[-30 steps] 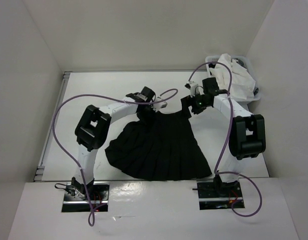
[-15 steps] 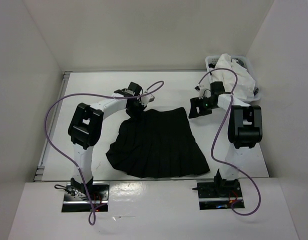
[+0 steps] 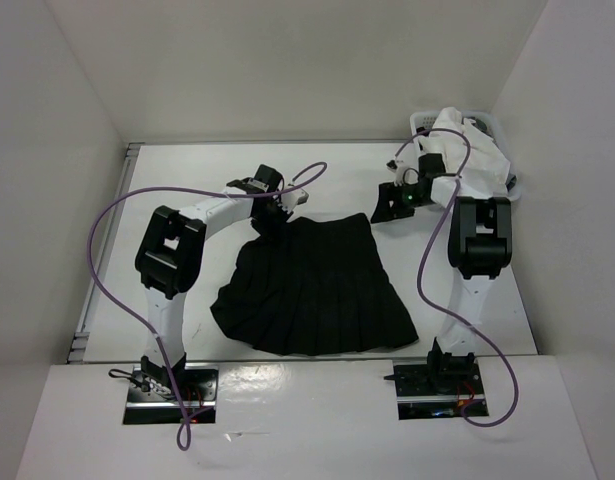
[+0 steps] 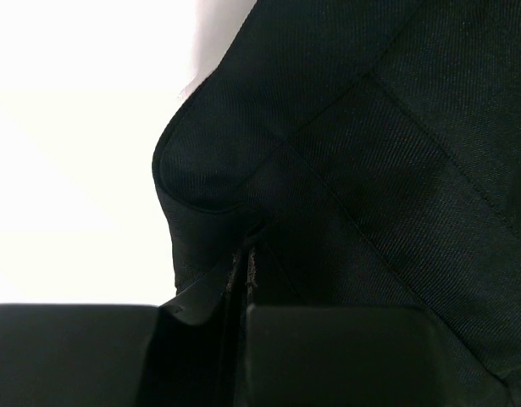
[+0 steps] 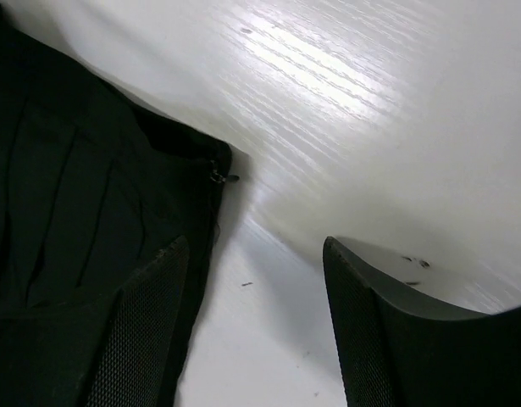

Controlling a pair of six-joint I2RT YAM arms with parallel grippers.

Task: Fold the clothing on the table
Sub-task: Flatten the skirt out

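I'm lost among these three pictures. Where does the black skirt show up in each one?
Top external: the skirt lies spread out in the middle of the picture.
Left wrist: it fills the right side and lower part.
Right wrist: it lies along the left edge.
Shared landmark: the white table shows beside the skirt in all three.

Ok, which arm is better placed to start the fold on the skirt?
Probably left. The left gripper is shut on the skirt's waistband corner; the right gripper hangs open just beside the opposite corner, gripping nothing.
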